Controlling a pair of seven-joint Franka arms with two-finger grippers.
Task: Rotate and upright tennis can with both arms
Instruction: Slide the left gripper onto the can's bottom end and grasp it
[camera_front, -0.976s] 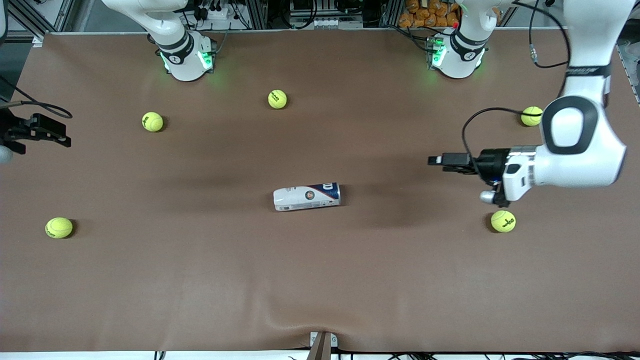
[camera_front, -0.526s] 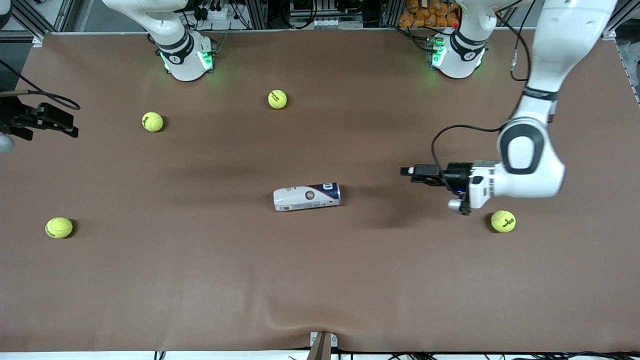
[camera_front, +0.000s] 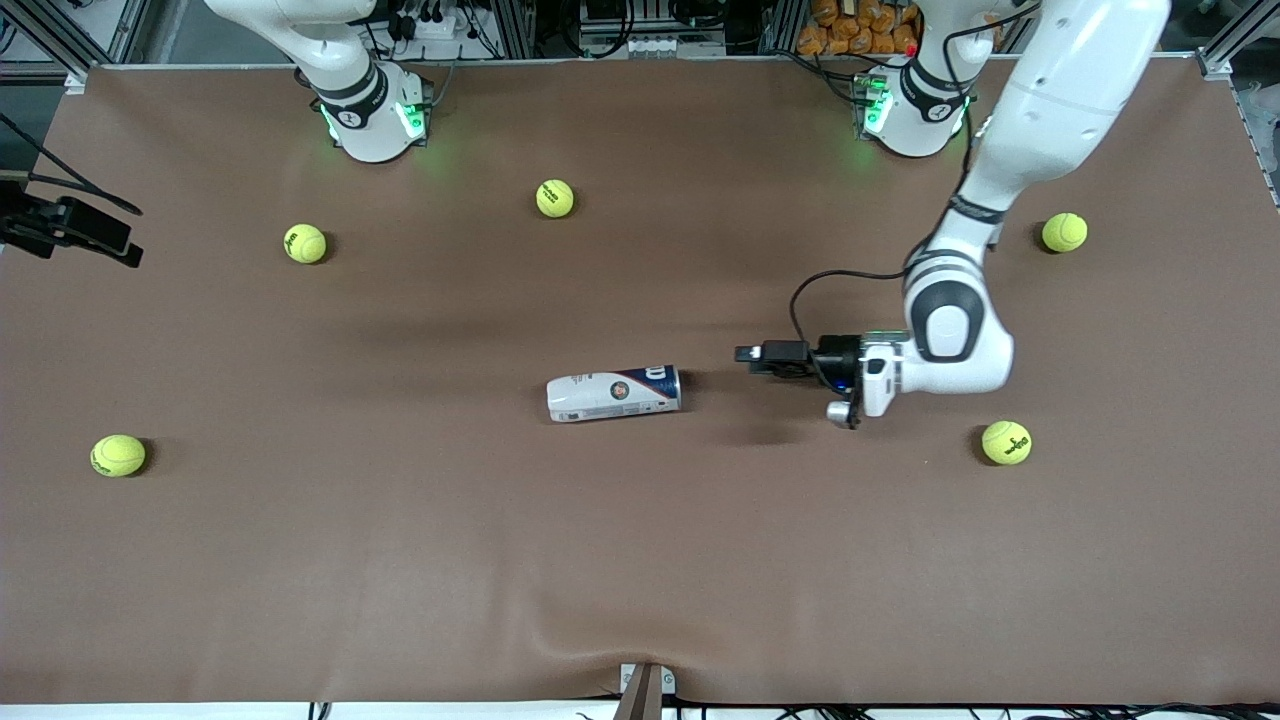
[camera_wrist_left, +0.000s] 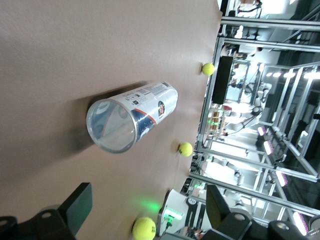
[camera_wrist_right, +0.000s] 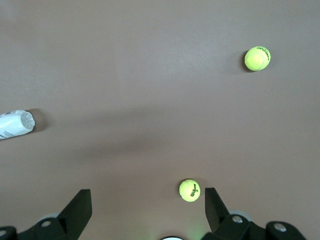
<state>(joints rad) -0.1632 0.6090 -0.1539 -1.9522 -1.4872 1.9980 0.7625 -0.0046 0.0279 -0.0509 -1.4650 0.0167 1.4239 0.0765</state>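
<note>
The tennis can (camera_front: 613, 393) lies on its side in the middle of the brown table, its dark blue end toward the left arm's end. In the left wrist view the tennis can (camera_wrist_left: 132, 117) points its silvery-rimmed end at the camera. My left gripper (camera_front: 745, 355) hovers low, a short gap from that end, higher than it and open. Nothing is between the left gripper's (camera_wrist_left: 148, 207) fingers. My right gripper (camera_front: 118, 245) is open and empty over the table's edge at the right arm's end. From the right gripper (camera_wrist_right: 148, 207), the tennis can (camera_wrist_right: 15, 125) shows only partly.
Several yellow-green tennis balls lie scattered. One ball (camera_front: 1006, 442) sits close to the left arm's wrist and another (camera_front: 1064, 232) sits nearer the bases. Two balls (camera_front: 555, 198) (camera_front: 305, 243) lie toward the right arm's base. One (camera_front: 118, 455) lies near the right arm's end.
The left arm has swung in from its end of the table toward the can, gripper still open. The right gripper has drifted slightly toward the bases at the table's edge.
</note>
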